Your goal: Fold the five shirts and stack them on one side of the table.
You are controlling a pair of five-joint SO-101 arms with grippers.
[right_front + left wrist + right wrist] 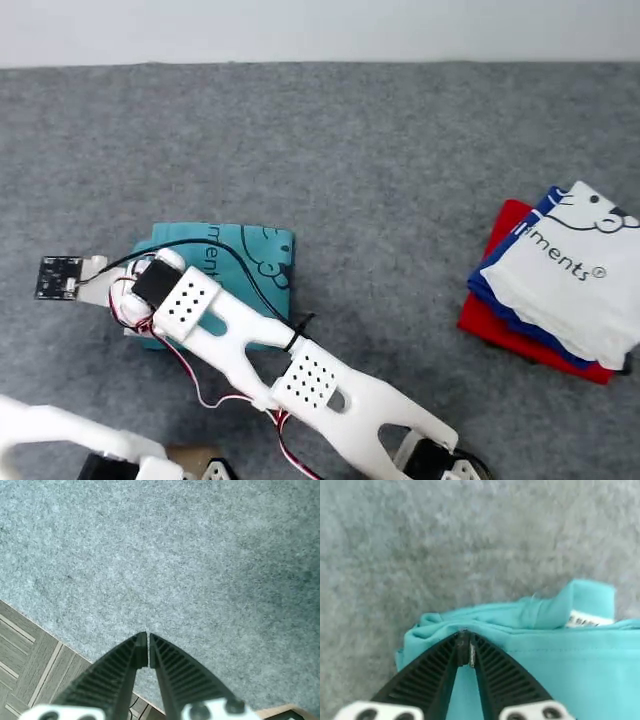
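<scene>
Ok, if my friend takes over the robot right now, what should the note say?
Left pincer: shut, empty, over bare grey mat by the table edge.
Right pincer: shut on the edge of the teal shirt, which looks folded.
Done: red shirt, blue shirt and white shirt stacked at one side.
Left: probably carry the teal shirt onto that stack.

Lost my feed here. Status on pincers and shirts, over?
Left pincer shut, over bare mat. Right pincer shut on teal shirt edge. Stack of three shirts lies apart. Nothing seen blocking.
</scene>
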